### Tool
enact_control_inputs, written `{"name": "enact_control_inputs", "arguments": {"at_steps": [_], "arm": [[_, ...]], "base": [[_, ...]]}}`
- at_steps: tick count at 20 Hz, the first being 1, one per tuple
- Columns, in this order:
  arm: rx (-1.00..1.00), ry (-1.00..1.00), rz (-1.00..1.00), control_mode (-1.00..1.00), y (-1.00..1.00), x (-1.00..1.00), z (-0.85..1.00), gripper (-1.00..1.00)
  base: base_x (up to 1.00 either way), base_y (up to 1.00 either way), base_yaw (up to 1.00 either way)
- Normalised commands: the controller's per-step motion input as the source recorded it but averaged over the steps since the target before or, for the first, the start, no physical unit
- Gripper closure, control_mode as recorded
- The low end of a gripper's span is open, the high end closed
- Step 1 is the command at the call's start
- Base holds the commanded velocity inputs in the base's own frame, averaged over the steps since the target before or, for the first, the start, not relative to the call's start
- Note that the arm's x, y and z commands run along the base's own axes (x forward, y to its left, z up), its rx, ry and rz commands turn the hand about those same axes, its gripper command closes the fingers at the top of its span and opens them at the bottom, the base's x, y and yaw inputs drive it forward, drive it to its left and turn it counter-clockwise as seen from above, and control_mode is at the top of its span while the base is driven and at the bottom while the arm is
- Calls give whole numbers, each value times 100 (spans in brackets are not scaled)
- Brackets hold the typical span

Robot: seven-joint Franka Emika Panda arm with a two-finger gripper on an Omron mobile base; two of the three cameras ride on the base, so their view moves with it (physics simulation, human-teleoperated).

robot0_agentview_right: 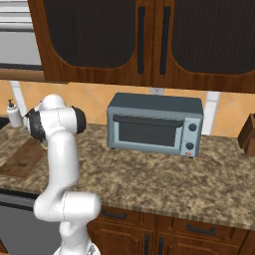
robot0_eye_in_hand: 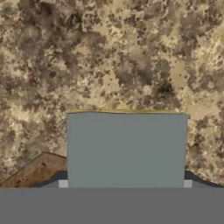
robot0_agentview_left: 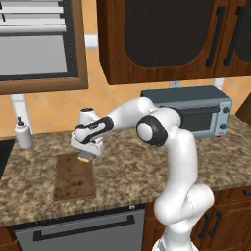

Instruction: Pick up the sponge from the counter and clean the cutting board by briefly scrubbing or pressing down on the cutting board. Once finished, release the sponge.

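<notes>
the white arm bends over left of centre in the left base view, its gripper (robot0_agentview_left: 86,156) pointing down, closed on the sponge (robot0_agentview_left: 85,159) at the far end of the cutting board (robot0_agentview_left: 73,180). the speckled granite counter (robot0_agentview_left: 127,166) carries a grey toaster oven (robot0_agentview_right: 155,125) at centre right and a white soap bottle (robot0_agentview_left: 22,133) at far left. the sponge's flat grey-blue top fills the lower middle of the hand view.

cutting board (robot0_agentview_left: 73,180) on counter (robot0_agentview_left: 132,169), left of toaster oven (robot0_agentview_left: 196,112).
</notes>
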Motion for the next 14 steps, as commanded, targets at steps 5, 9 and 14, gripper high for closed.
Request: {"name": "enact_control_inputs", "arguments": {"at_steps": [5,9,14], "arm": [[0,-11,-14,-100,70,0,0,100],[0,-3,-17,-100,74,-1,-18,100],[0,0,-9,-100,25,-36,-20,100]], "base": [[0,0,0],[0,0,0],[0,0,0]]}}
